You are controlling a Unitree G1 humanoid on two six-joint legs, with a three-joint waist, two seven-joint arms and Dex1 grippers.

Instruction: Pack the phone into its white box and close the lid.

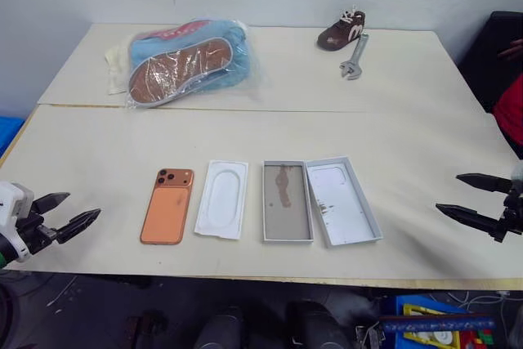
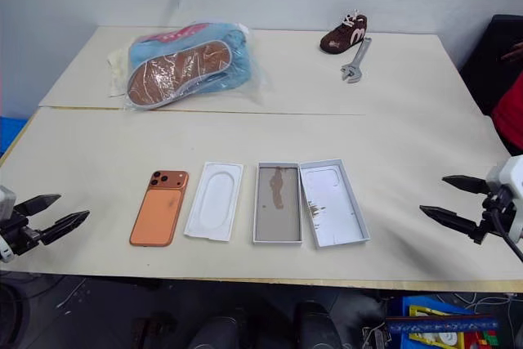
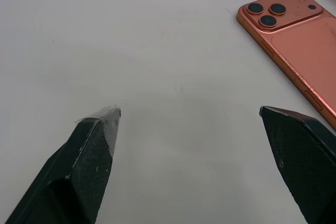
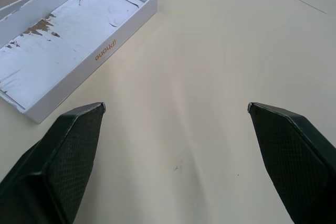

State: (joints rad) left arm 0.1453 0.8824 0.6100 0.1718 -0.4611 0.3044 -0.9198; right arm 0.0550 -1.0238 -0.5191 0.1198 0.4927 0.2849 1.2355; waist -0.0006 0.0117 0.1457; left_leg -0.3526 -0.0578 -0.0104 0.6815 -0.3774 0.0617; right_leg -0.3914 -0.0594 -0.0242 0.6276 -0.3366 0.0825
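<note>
The orange phone (image 1: 167, 206) lies camera side up near the table's front, also seen in the left wrist view (image 3: 299, 40). To its right lie a flat white insert (image 1: 222, 199), then the white box (image 1: 287, 201) with its stained grey-brown lining up, then the lid (image 1: 343, 212) lying open side up against the box. The lid's speckled white inside (image 4: 68, 51) faces up. My left gripper (image 1: 84, 204) hovers open at the table's left front, left of the phone, holding nothing. My right gripper (image 1: 448, 193) hovers open to the right of the lid, also holding nothing.
At the back of the table lie a plastic bag with blue slippers (image 1: 184, 59), a small brown shoe (image 1: 341, 30) and a wrench (image 1: 355, 56). A seam (image 1: 245, 109) runs across between two tabletops. A blue crate (image 1: 441, 324) sits below the front edge at right.
</note>
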